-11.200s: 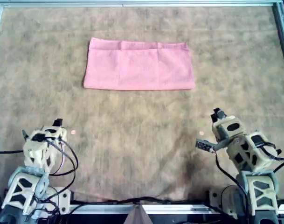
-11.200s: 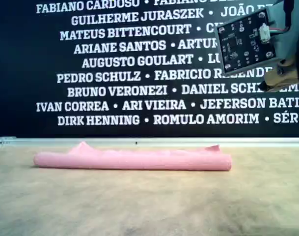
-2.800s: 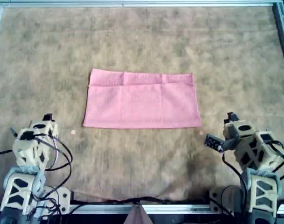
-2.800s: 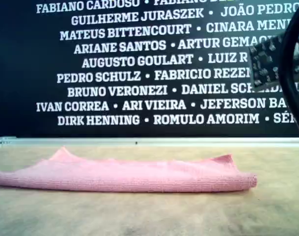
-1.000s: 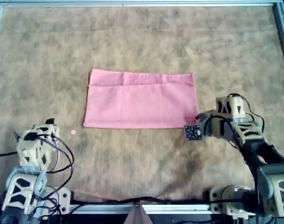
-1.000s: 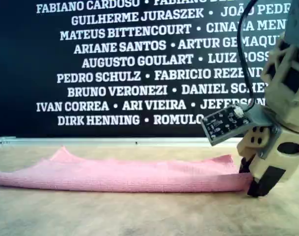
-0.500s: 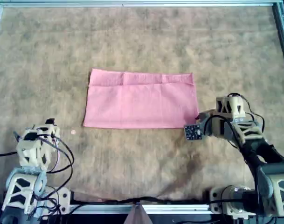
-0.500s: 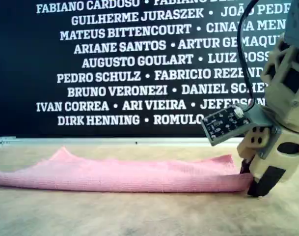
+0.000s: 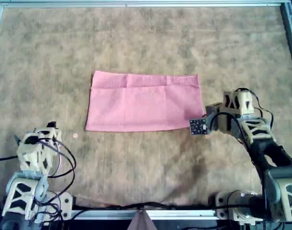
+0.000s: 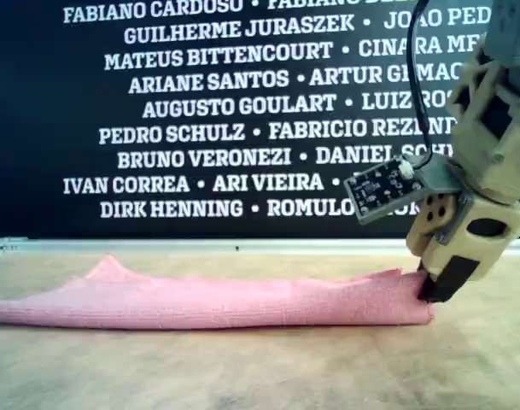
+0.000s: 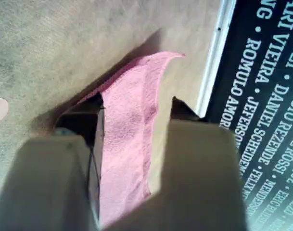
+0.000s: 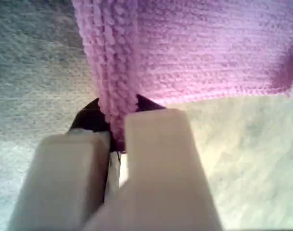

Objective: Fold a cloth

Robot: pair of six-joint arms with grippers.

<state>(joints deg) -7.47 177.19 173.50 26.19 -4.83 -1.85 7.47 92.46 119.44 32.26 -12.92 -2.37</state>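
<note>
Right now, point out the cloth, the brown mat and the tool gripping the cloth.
cloth (image 9: 145, 103), overhead view, middle of its top layer.
brown mat (image 9: 136, 163), overhead view, bare area below the cloth.
right tool (image 9: 204, 118), overhead view, at the cloth's corner.

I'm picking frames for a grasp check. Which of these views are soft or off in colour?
Right wrist view: cloth reads purplish, weave crisp, right gripper close and blurred. Left wrist view: soft throughout, left gripper blurred. Overhead view: even light, cloth pink. Exterior view: sharp lettering.
</note>
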